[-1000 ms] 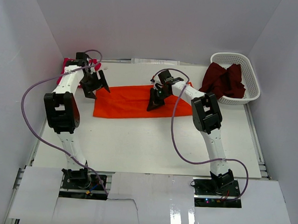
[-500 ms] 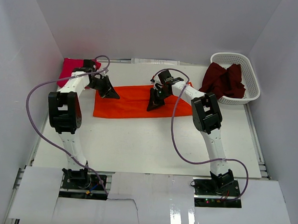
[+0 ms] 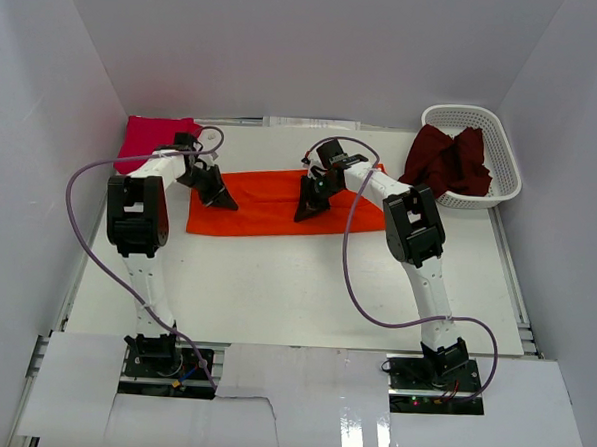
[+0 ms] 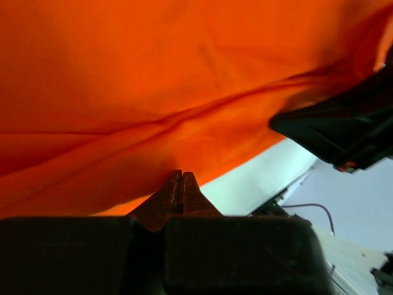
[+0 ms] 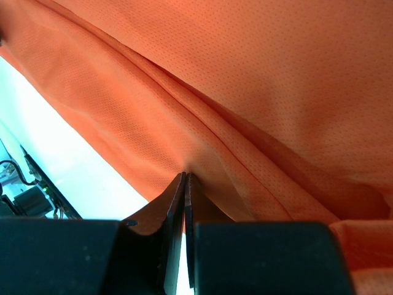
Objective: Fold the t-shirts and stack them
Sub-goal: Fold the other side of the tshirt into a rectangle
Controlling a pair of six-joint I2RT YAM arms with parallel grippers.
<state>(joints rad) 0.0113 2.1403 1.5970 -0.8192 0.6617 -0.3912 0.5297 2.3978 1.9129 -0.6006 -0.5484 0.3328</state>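
Observation:
A bright orange t-shirt [image 3: 280, 203] lies as a long folded strip across the middle of the table. My left gripper [image 3: 220, 197] is over its left part. In the left wrist view its jaws [image 4: 180, 175] are shut tip to tip, right at the orange cloth [image 4: 184, 74], with no fold caught between them. My right gripper [image 3: 306, 209] is at the strip's middle, shut on a ridge of the orange cloth [image 5: 258, 92], which puckers at the tips [image 5: 185, 176]. A magenta t-shirt [image 3: 148, 136] lies folded at the back left. A dark maroon t-shirt [image 3: 447, 159] spills out of the basket.
A white lattice basket [image 3: 494, 129] stands at the back right corner of the table. White walls close in the back and both sides. The right arm's black gripper body [image 4: 344, 132] shows in the left wrist view, close by.
My left arm has moved a little right and down at the orange strip's left part, and its jaws have gone from open to shut. The right arm has not moved.

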